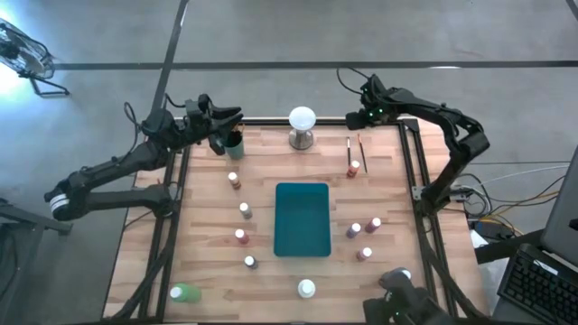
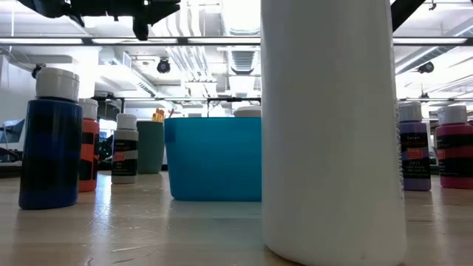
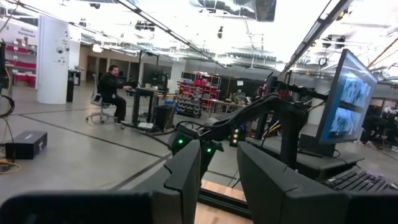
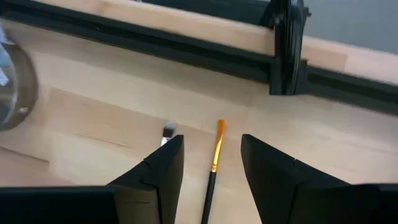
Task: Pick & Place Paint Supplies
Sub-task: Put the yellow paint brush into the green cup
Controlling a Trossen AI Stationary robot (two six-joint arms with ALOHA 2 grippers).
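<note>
Two brushes (image 4: 214, 163) lie near the table's (image 1: 388, 194) far edge beneath the right fingers (image 4: 211, 168), spread and empty; left fingers (image 3: 217, 177) likewise parted.

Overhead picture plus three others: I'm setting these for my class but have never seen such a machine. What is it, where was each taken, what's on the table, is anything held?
A robot: two dark arms at a wooden table. One picture looks straight down, one sits at tabletop level, two ride on the wrists. On the table lie a teal tray, a white ball on a metal base, paint bottles and two brushes. The left arm hangs by a dark cup, jaws open. The right arm holds its jaws open over one brush, gripping nothing.
</note>
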